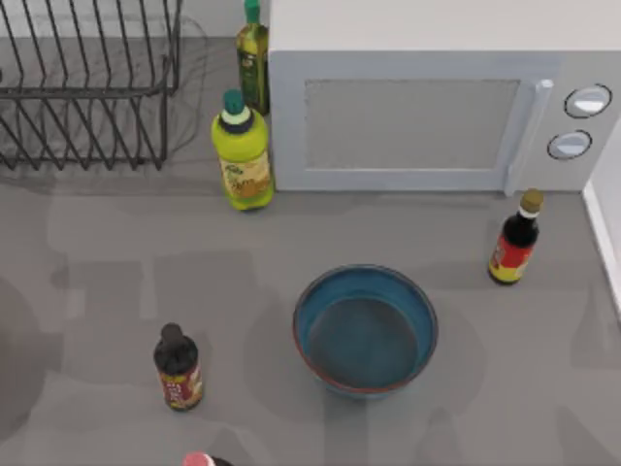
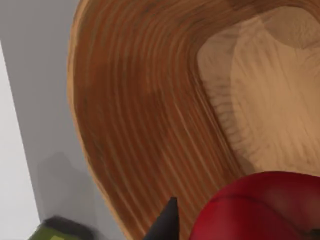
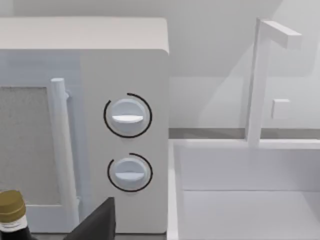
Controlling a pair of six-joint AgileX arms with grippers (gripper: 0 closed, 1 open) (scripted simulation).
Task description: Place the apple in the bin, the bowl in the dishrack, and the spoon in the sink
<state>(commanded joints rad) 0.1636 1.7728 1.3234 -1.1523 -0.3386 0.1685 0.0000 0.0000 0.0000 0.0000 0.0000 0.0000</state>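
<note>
Over the wooden bin (image 2: pixel 150 110), the left tool (image 2: pixel 240 225) grips the apple (image 2: pixel 260 205), poised to drop; bowl (image 1: pixel 365 330) waits mid-tabletop (image 1: pixel 97 291). Can't tell the right tool's state.

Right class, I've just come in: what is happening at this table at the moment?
The left claw has the red apple between its fingers, above a wooden bin. The blue bowl sits on the counter in front of the microwave, not yet in the dishrack. The right wrist view faces the microwave and sink.

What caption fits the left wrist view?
Red apple beside a dark left-gripper finger, above a wooden bin with grooved inner walls.
</note>
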